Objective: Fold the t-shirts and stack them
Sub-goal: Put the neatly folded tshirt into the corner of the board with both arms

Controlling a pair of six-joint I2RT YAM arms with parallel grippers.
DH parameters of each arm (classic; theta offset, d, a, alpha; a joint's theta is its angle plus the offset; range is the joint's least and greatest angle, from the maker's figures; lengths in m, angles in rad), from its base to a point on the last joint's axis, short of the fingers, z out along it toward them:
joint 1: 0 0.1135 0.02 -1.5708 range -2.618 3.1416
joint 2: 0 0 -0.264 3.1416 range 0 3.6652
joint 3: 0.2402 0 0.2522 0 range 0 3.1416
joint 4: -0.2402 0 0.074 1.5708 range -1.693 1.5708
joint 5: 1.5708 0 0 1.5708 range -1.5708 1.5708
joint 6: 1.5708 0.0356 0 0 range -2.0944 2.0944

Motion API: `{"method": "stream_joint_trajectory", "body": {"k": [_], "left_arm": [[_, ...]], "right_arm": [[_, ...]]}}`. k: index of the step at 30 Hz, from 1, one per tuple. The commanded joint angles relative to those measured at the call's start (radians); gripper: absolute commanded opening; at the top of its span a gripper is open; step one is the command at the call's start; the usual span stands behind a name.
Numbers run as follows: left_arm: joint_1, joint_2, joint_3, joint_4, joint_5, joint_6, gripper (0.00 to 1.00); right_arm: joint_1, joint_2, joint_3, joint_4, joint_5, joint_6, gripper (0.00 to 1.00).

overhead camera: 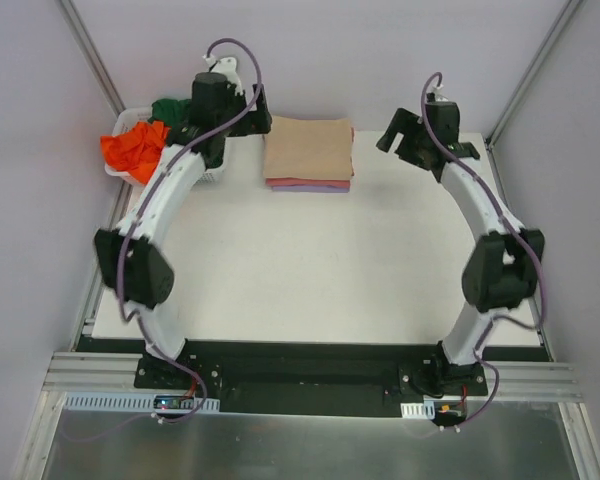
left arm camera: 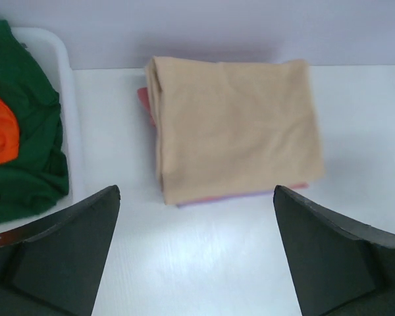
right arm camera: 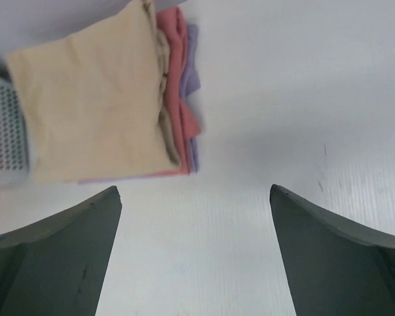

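Note:
A folded tan t-shirt (overhead camera: 308,147) tops a stack at the back middle of the table, over a pinkish-red one (right arm camera: 174,59) and a pale lavender one (right arm camera: 192,52). Crumpled orange (overhead camera: 132,148) and dark green (overhead camera: 170,108) t-shirts lie in the white basket (overhead camera: 120,125) at the back left. My left gripper (overhead camera: 255,112) hovers just left of the stack, open and empty. In its wrist view the left gripper (left arm camera: 195,191) faces the tan t-shirt (left arm camera: 234,125). My right gripper (overhead camera: 393,132) hangs to the stack's right, open, nothing between its fingers (right arm camera: 195,189).
The basket's rim (left arm camera: 66,85) stands close to the stack's left side. Grey walls close in the table at the back and both sides. White tabletop (overhead camera: 310,270) stretches between the stack and the arm bases.

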State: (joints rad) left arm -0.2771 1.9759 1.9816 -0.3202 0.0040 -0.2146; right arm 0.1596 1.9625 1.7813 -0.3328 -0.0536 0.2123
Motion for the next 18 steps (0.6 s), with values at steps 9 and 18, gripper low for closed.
{"method": "stream_joint_trajectory", "body": {"k": [9,18], "left_arm": [[-0.062,-1.065,-1.146,0.049,-0.062,-0.255,0.99],[-0.082,-1.517,-1.537,0.089,-0.223,-0.332,0.99]], "right_arm": [[0.018,-0.936,-0.998,0.227,-0.097,-0.205,0.96],[0.015,-1.260,-1.307,0.376,0.047,-0.292,0.96]]}}
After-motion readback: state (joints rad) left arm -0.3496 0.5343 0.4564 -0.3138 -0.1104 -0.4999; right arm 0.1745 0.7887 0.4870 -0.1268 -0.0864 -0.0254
